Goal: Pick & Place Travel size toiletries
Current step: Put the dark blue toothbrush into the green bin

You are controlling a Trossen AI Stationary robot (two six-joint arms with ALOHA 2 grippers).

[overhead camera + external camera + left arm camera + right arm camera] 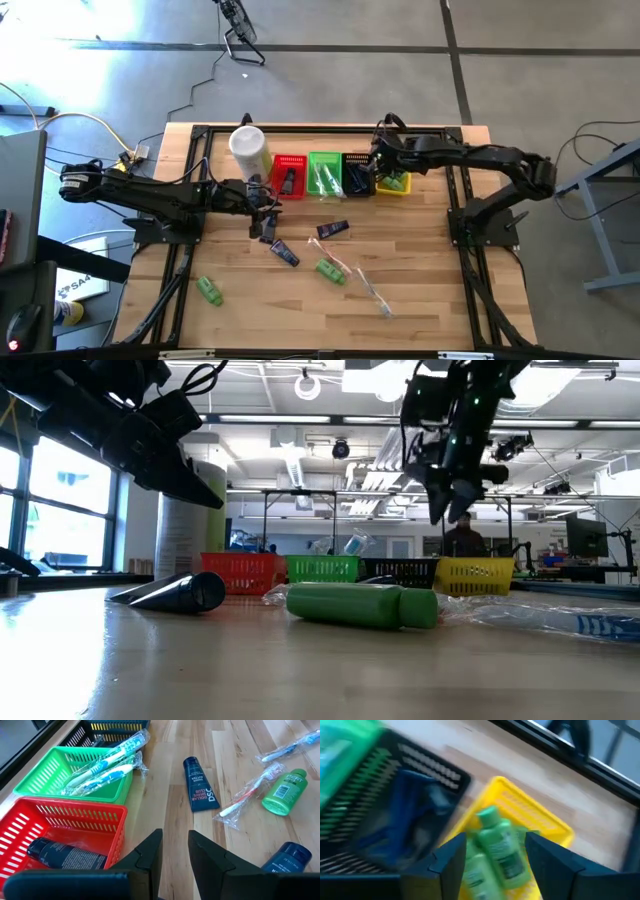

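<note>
My right gripper point(495, 852) hangs open above the yellow basket point(540, 815), clear of it in the low view point(452, 500). Two green bottles point(497, 852) lie in that basket, seen between the fingers. My left gripper point(175, 852) waits narrowly open and holding nothing, near the red basket point(60, 820), which holds a dark tube point(65, 856). Wrapped toothbrushes point(107, 762) lie in the green basket point(50, 770). On the wood lie navy tubes point(333, 229), green bottles point(329, 270) and wrapped sticks point(365, 285).
A tall white canister point(249, 150) stands left of the basket row at the far side. The black basket point(357, 173) sits between green and yellow. A green bottle point(209, 290) lies alone near the front left. A black frame point(330, 128) rims the table.
</note>
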